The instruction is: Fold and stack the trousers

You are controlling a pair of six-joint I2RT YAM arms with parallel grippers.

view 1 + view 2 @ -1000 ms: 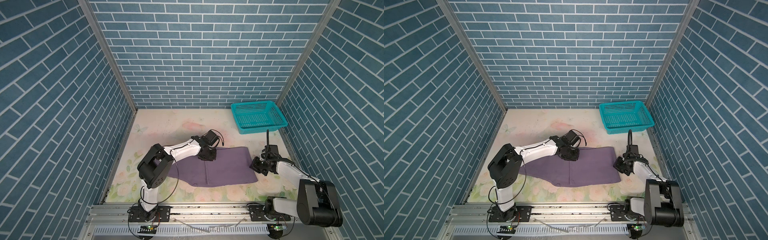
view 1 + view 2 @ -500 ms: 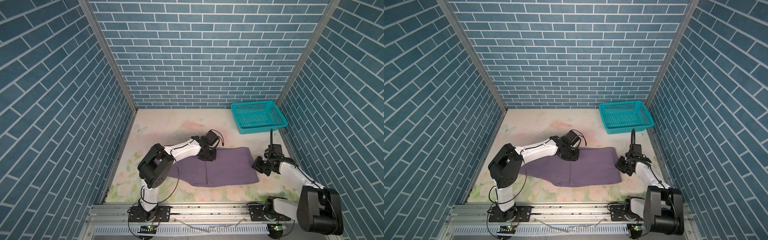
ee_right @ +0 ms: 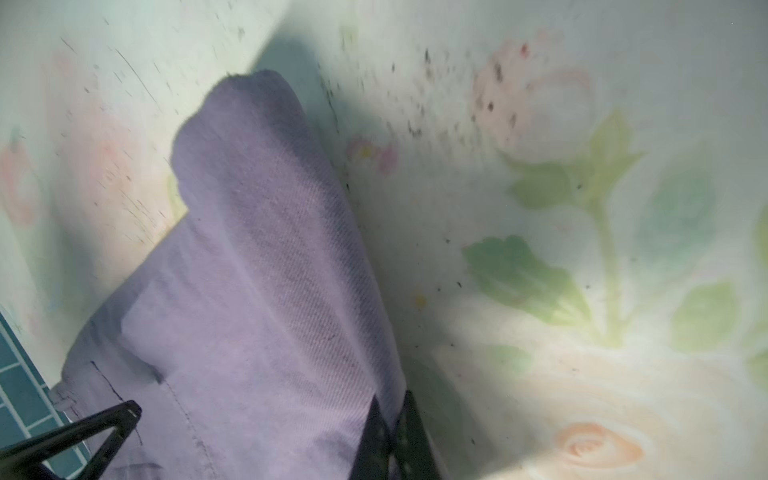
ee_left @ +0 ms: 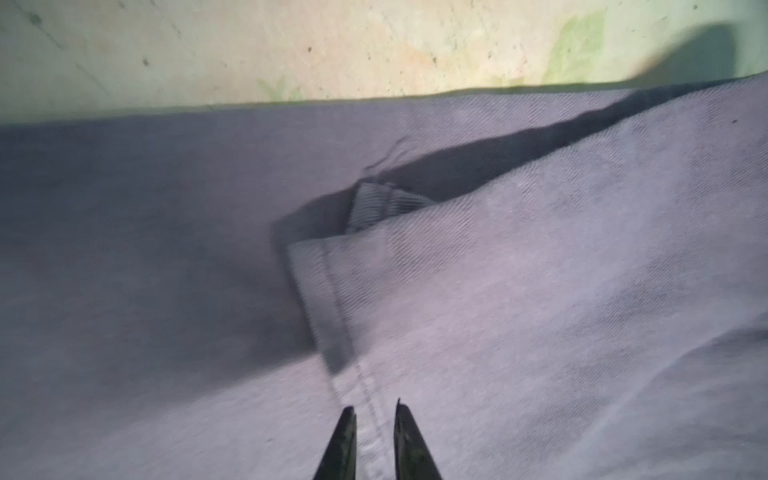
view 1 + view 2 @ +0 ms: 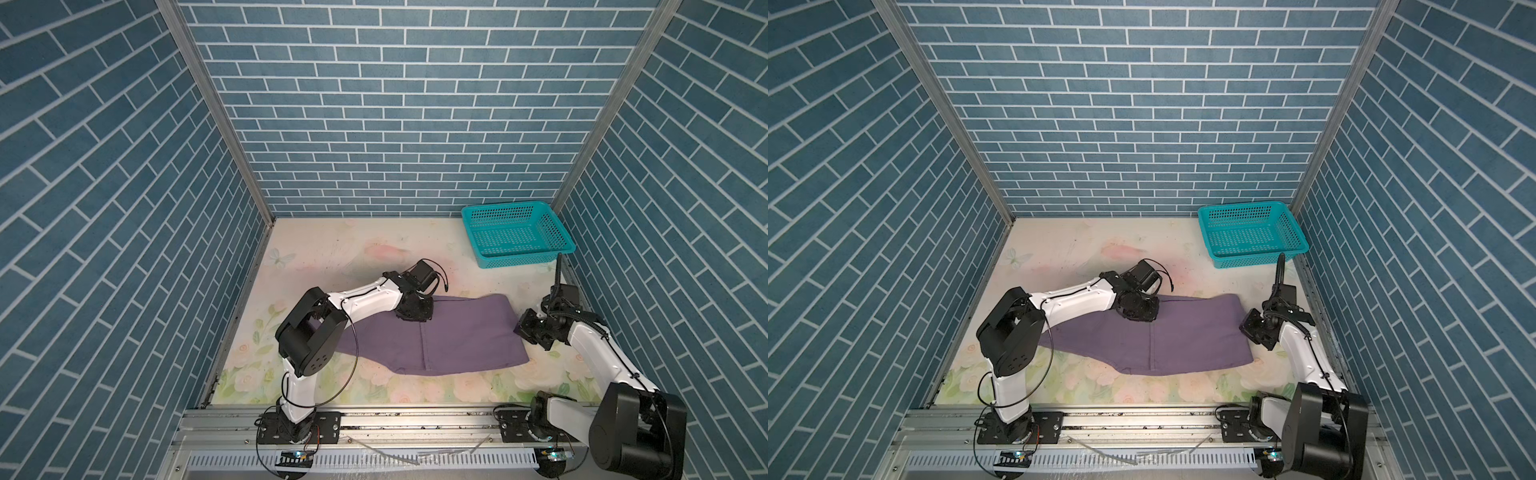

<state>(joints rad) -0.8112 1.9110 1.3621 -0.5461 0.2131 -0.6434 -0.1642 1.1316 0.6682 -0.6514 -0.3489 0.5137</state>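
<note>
**Trousers held at the right end and tugged slightly to the right**

The left end effector (image 5: 413,312) sits on the far edge of the purple trousers (image 5: 461,340), its tips slightly parted over a seam in the left wrist view, apparently not gripping it. The trousers lie flat mid-table (image 5: 332,249) with one layer already doubled over. Their long axis runs left to right, narrow end under the left arm, broad end toward the right. The right end effector (image 5: 524,329) is clenched on that broad end's edge. It has drifted slightly rightward in the last second, and the cloth's right edge went with it — probably smoothing before the next fold. The teal basket (image 5: 523,260) stands empty in the far right corner, well apart.
</note>
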